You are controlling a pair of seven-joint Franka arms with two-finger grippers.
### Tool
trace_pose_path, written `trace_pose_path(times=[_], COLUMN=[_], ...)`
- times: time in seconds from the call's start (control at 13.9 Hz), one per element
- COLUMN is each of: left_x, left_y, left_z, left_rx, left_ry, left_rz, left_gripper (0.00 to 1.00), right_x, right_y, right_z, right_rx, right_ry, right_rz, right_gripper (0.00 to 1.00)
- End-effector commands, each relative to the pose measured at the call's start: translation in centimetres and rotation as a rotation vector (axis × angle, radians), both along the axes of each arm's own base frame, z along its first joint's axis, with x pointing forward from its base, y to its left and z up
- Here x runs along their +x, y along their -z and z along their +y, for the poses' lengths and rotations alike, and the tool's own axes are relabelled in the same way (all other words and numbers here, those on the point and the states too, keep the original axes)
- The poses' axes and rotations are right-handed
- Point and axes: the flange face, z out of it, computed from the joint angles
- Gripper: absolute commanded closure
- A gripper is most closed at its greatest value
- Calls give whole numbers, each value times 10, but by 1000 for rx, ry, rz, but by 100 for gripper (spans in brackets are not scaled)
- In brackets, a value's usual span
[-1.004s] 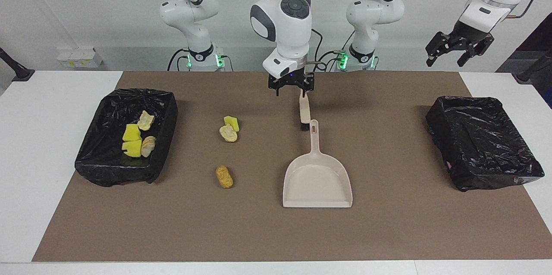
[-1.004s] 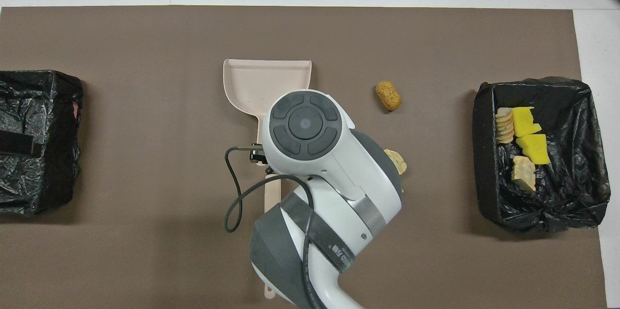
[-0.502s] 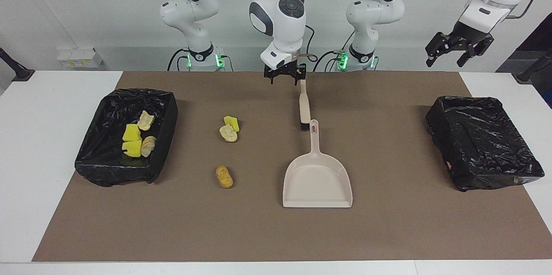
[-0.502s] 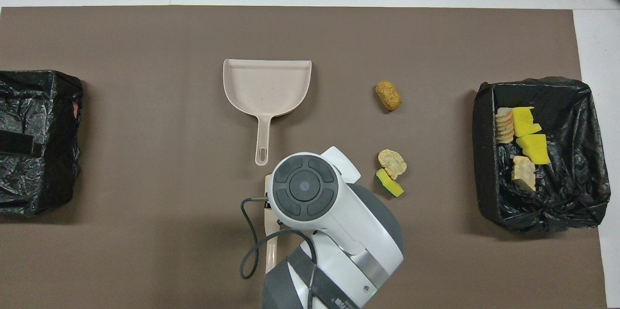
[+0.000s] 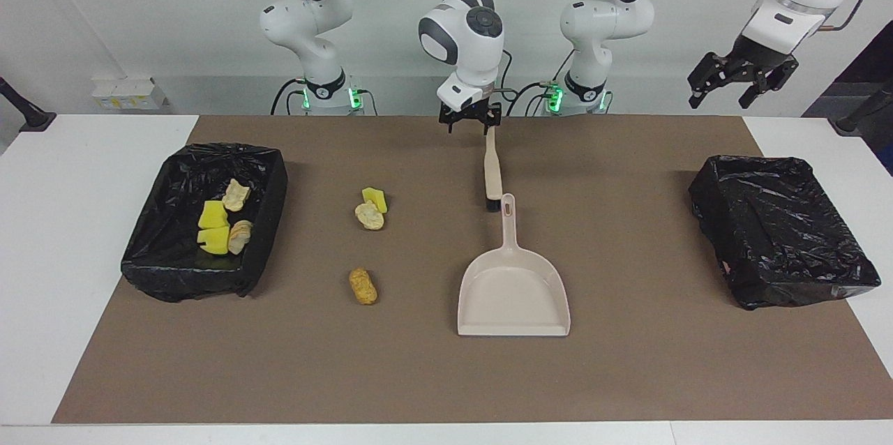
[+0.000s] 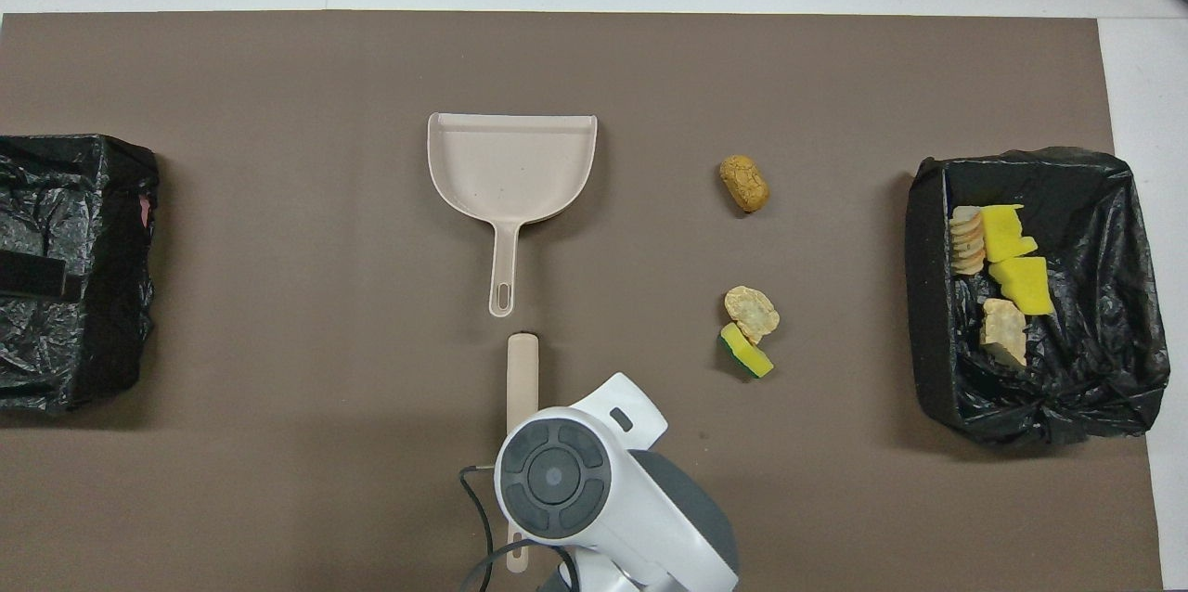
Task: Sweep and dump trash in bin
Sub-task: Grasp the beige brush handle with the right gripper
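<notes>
Hanging just over the robot-side end of the brush (image 5: 492, 169) in the facing view, the right claw (image 5: 471, 125) has its fingers spread wide and holds nothing, while the brush lies flat on the brown mat (image 5: 628, 375) with its dark bristle end close to the handle tip of the dustpan (image 5: 513, 291); the left claw (image 5: 741, 79) waits high in the air above the left arm's end of the table (image 5: 42, 257), also spread wide and empty, over the table edge near the closed-looking black bin (image 5: 781, 229). Three pieces of trash lie loose on the mat: a yellow chunk (image 5: 375, 198) touching a pale bread lump (image 5: 369, 216), and an orange crusty lump (image 5: 363, 286) farther from the robots; four more pieces sit inside the lined bin (image 5: 265, 222) at the right arm's end, two yellow chunks (image 5: 213, 225) and two tan lumps (image 5: 237, 215) beside them. From overhead, the right arm's wrist covers its claw and the near part of the brush (image 6: 522, 369), whose farther end shows just short of the dustpan (image 6: 510, 165) handle; the loose orange lump (image 6: 743, 183) lies well apart from the pale lump (image 6: 752, 311) and yellow chunk (image 6: 746, 351), and the lined bin (image 6: 1104, 388) holds its four pieces toward its wall nearest the loose scraps
</notes>
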Motion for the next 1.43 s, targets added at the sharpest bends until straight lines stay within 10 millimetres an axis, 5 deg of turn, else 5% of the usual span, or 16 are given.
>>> trace_pose_path(times=[0.0,0.29,0.57,0.86,1.22,1.36], left_x=[-3,-3,-3,-3,-3,-5], left_y=[1,1,1,1,1,1], left_z=[3,2,2,2,3,3], left_rx=[16,16,16,16,16,16], left_ry=[6,5,5,5,3,5], left_rz=[5,6,6,6,8,8], left_gripper=[0,0,0,0,0,0], right_x=[-5,6,-12,-16,-18,-20], right_y=[5,-2,22,23,23,23], right_z=[4,21,41,43,45,47], right_rx=[38,87,100,102,106,109], right_ry=[23,30,15,14,7,-9], right_rz=[-8,-33,-20,-17,-17,-20], right_gripper=[4,3,3,6,49,84])
